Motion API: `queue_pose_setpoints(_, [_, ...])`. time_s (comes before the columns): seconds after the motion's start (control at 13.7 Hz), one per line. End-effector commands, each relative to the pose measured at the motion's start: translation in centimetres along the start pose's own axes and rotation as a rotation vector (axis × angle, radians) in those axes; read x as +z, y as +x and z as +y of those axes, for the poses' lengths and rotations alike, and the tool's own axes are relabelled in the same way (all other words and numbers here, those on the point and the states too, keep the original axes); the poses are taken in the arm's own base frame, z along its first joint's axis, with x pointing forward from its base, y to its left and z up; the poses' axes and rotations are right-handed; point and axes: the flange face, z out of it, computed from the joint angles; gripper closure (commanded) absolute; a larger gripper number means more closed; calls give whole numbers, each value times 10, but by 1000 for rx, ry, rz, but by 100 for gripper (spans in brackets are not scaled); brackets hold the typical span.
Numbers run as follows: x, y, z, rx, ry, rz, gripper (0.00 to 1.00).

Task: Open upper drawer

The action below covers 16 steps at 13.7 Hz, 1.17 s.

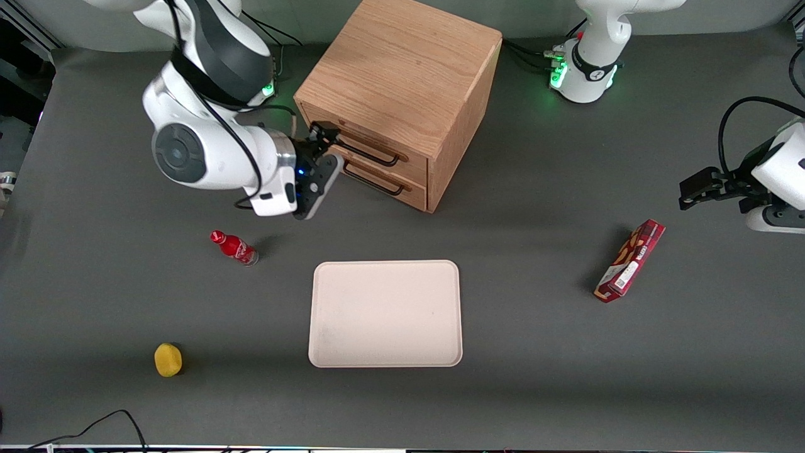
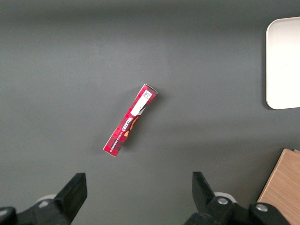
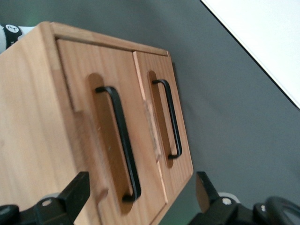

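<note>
The oak cabinet (image 1: 402, 75) stands toward the working arm's end of the table. Its upper drawer (image 1: 377, 146) with the thin black bar handle (image 1: 372, 155) is shut, flush with the lower drawer (image 1: 383, 184) beneath it. My right gripper (image 1: 328, 146) is open just in front of the drawer fronts, at the end of the upper handle nearer the working arm, not touching it. In the right wrist view the upper handle (image 3: 123, 140) runs down between my open fingers (image 3: 75, 192), and the lower handle (image 3: 171, 119) lies beside it. My gripper (image 3: 140, 197) holds nothing.
A red bottle (image 1: 234, 247) lies nearer the front camera than my gripper. A cream tray (image 1: 385, 313) sits in front of the cabinet. A yellow object (image 1: 168, 360) lies near the front edge. A red box (image 1: 630, 260) lies toward the parked arm's end.
</note>
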Motion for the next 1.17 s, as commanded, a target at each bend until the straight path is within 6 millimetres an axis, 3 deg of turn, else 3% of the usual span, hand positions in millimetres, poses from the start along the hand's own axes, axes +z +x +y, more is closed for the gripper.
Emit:
queue_pose_setpoints(0.0, [32,1,2,2,-5,10,0])
queue_pose_setpoints(0.51, [80,0,-15,-7,-18,-3,0])
queue_pose_setpoints(0.8, [95,-3,-17,-6,-30,6,0])
queue_pose_setpoints(1.09, [98,-1,-8,-13,-64,13,0])
